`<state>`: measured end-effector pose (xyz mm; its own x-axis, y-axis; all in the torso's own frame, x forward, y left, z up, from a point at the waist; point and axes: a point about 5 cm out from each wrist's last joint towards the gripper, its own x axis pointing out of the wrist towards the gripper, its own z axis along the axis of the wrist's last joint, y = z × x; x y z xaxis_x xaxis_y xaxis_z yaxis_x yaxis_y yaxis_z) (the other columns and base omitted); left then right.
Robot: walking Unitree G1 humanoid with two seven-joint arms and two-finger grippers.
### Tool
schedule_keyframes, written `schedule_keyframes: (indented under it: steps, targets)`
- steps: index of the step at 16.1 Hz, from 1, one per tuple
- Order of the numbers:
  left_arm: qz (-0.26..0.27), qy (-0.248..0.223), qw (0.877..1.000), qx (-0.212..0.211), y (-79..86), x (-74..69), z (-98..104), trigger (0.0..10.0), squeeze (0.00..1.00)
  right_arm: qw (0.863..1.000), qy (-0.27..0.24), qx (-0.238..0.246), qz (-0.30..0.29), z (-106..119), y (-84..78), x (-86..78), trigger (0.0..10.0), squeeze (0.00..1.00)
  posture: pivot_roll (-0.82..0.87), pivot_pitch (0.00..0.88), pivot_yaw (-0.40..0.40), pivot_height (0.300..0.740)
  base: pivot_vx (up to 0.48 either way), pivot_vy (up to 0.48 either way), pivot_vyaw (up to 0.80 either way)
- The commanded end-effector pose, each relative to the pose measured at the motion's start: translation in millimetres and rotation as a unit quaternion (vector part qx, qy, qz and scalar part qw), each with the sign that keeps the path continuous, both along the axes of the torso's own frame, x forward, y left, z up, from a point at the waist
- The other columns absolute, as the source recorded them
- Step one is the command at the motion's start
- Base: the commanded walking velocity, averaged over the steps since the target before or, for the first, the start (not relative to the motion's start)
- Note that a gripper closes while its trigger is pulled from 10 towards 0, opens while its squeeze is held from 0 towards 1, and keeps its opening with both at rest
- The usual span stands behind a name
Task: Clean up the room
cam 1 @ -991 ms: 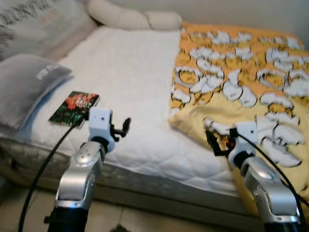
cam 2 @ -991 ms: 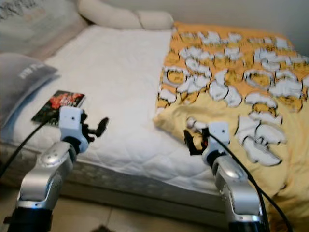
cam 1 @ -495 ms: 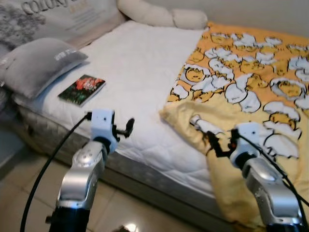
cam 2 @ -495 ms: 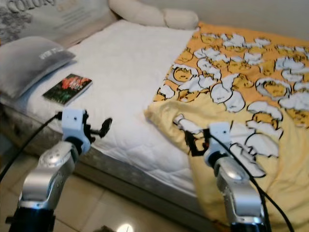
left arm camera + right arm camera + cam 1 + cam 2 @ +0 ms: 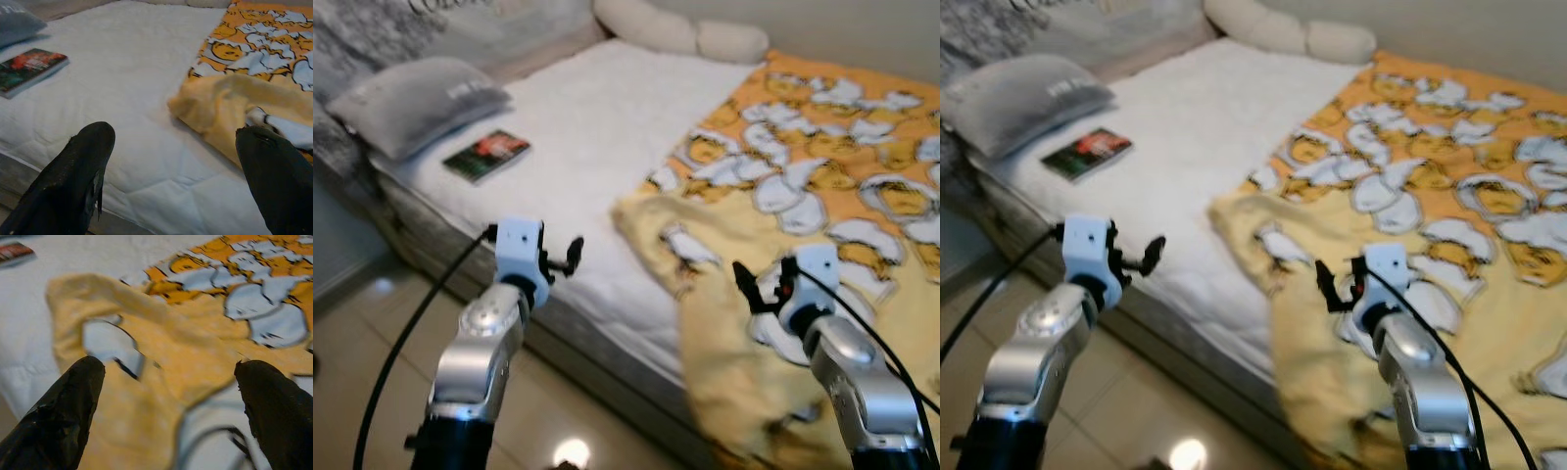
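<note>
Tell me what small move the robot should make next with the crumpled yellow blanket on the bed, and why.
Probably ease the right end effector down onto the folded-back corner of the yellow blanket. Its fingers are spread wide and hover just above the bunched fabric, holding nothing. The left end effector is also open, over the white mattress.

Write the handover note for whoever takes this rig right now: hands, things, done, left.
Left hand: open, holding nothing, raised in front of the bed edge.
Right hand: open, holding nothing, over the hanging part of the yellow blanket.
The blanket covers the right half of the white mattress, its near corner bunched and draped over the edge.
A book lies on the mattress beside the grey pillow.
Done: nothing visibly tidied.
Left: probably straighten the blanket and put the book away.
</note>
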<state>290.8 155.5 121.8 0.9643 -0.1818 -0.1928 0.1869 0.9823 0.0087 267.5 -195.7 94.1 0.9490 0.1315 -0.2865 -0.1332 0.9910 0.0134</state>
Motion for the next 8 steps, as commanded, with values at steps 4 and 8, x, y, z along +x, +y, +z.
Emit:
schedule_keyframes:
  steps: [4,8]
  targets:
    - [0.005,0.001,1.000,0.004,3.7,-1.4,-0.8,10.0,0.67,1.000,0.007,0.002,-0.003,-2.7,0.7,-1.7,10.0,1.00,-0.01,0.000,0.011,0.740,0.000,-0.450,0.00]
    - [-0.018,0.007,1.000,0.000,0.0,-6.6,-3.1,10.0,0.60,1.000,0.020,0.006,-0.009,-6.4,0.4,-3.3,10.0,1.00,0.00,0.000,0.007,0.740,0.000,0.000,0.00]
